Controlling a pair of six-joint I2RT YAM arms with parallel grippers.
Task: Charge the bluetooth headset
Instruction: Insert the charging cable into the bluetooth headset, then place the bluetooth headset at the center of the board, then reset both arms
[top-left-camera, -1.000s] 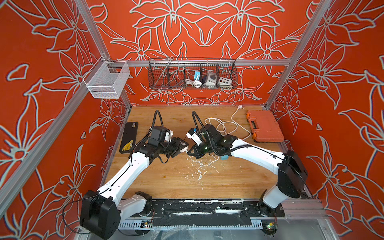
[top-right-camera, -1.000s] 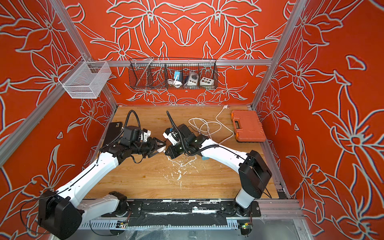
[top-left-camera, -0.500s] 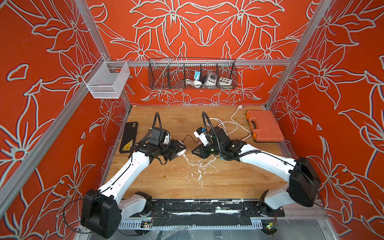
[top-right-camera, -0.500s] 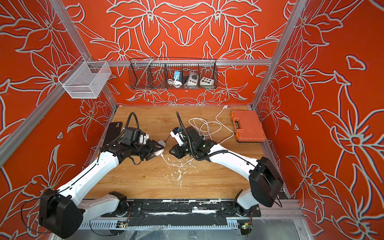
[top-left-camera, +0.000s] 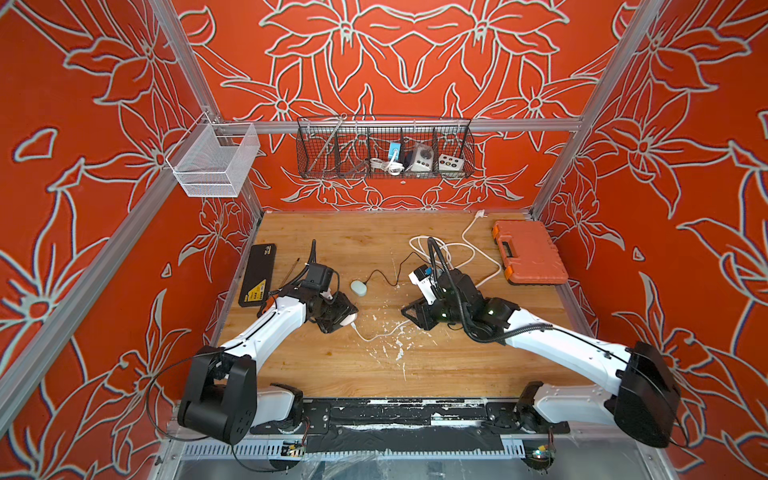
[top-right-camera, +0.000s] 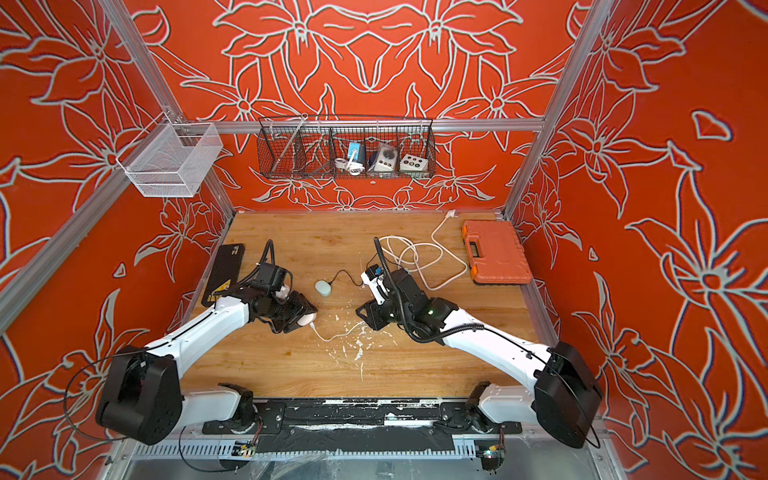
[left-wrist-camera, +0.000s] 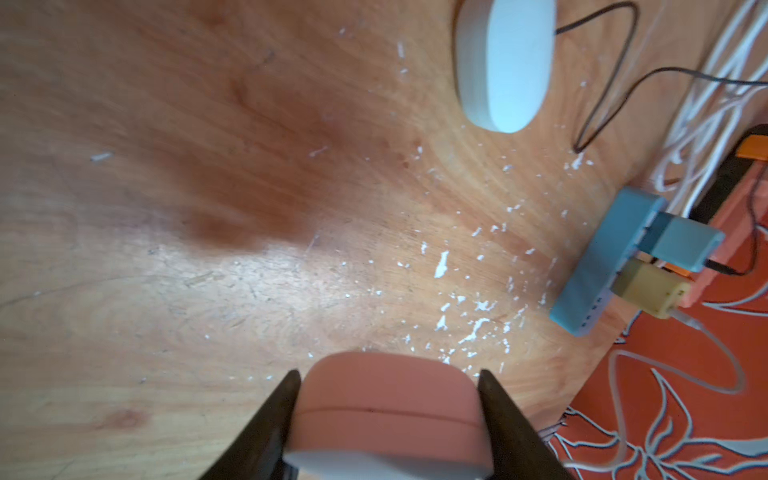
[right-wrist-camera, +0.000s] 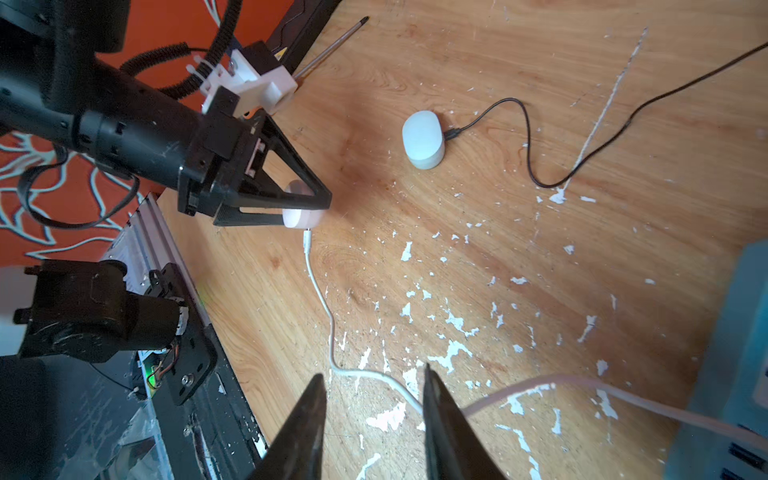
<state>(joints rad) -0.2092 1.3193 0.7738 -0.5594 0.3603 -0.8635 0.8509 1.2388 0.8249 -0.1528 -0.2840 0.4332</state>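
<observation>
**Left claw on the pink case, right claw loose over the cable**

My left claw (left-wrist-camera: 388, 374) is clenched on the pink headset case (left-wrist-camera: 386, 407), one finger on each side of its rounded shell. The seam of the lid runs straight between them. In both top views the case (top-left-camera: 350, 319) (top-right-camera: 306, 319) sits at the claw's tip, low over the wooden table (top-left-camera: 374, 374) on my left of centre. I cannot tell whether it rests on the wood or hangs just clear.

The white cable (right-wrist-camera: 330, 328) meets the case's edge with its connector. It looks seated, though the port itself is hidden from me. From there it snakes across the paint-flecked boards toward my right claw (right-wrist-camera: 372, 372).

The right claw is released, its jaws standing apart with nothing in them. The cable crosses the gap between them (contact with either finger: cannot tell).

Just beyond the left claw a pale case (right-wrist-camera: 424, 139) lies flat on the table, with a black cable (right-wrist-camera: 528, 145) plugged into its end.

A blue hub (left-wrist-camera: 590, 270) stands further off with a blue plug and a yellow plug in it. The orange toolbox (top-left-camera: 528, 251) lies at the far right edge.
</observation>
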